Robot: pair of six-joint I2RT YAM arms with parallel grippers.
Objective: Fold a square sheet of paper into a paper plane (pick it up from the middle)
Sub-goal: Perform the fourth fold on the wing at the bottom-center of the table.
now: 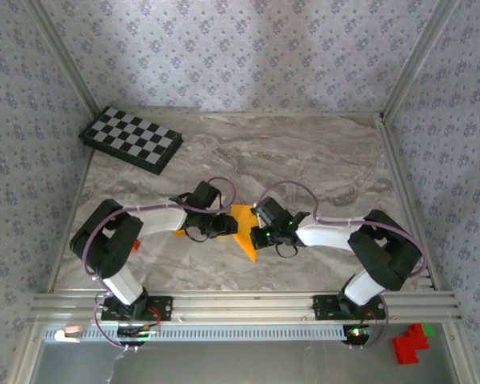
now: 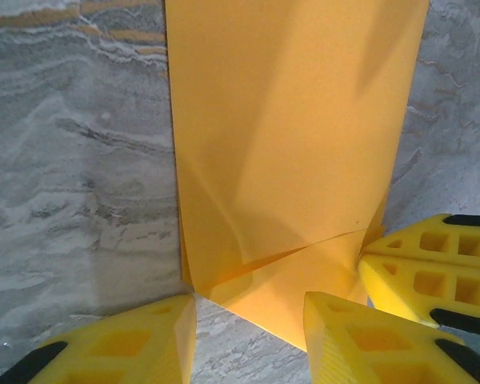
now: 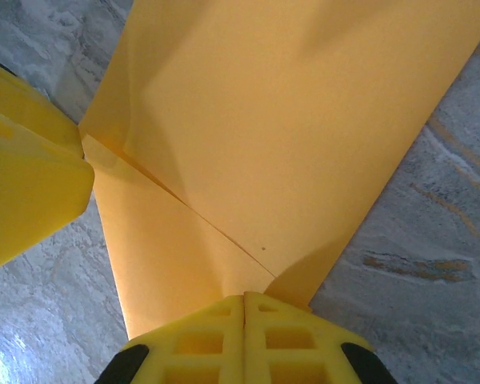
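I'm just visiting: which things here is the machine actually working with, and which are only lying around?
Part of the job: the square sheet of paper, partly folded; the right gripper, shut on it; the left gripper, open at its corner.
Just lying about: the checkered board; the small orange block; the red blocks.
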